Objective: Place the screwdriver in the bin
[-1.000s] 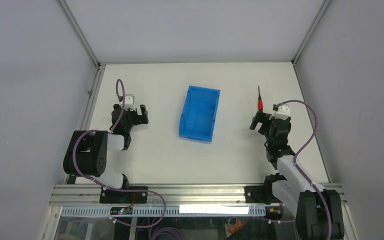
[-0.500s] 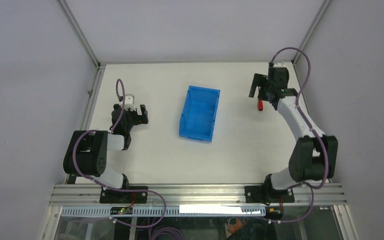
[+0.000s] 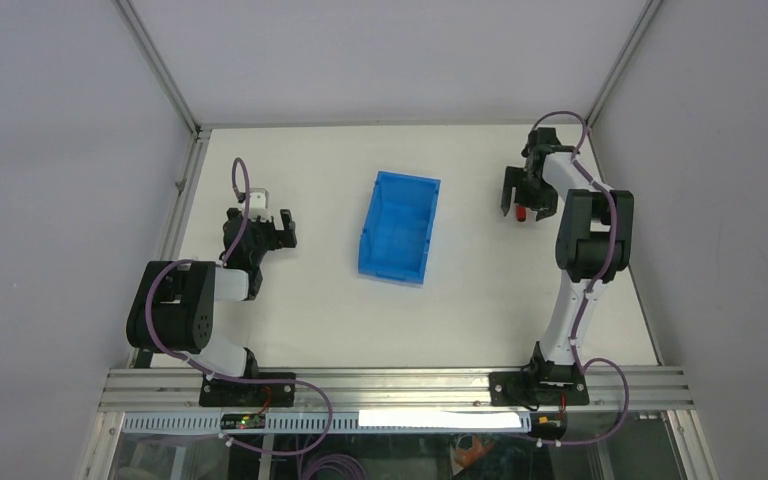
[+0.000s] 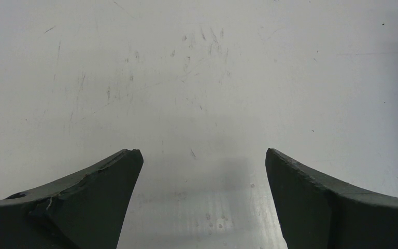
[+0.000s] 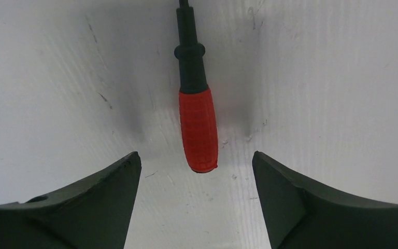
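The screwdriver (image 5: 198, 129) lies flat on the white table at the far right, its red handle toward my right gripper and its dark shaft pointing away. In the top view only a bit of the red handle (image 3: 521, 214) shows under the gripper. My right gripper (image 5: 194, 158) is open, pointing down over the handle end, one finger on each side and neither touching it; it also shows in the top view (image 3: 526, 203). The blue bin (image 3: 398, 228) stands empty at the table's middle, left of the screwdriver. My left gripper (image 3: 265, 232) is open and empty, low over bare table (image 4: 203, 153).
Grey walls and aluminium frame rails enclose the table on three sides; the right rail (image 3: 615, 190) runs close to the right arm. A purple cable (image 3: 560, 118) loops above the right wrist.
The right arm moved a little farther away, turned and settled over the screwdriver's handle, jaws open. The left arm, the bin and the screwdriver have not moved.
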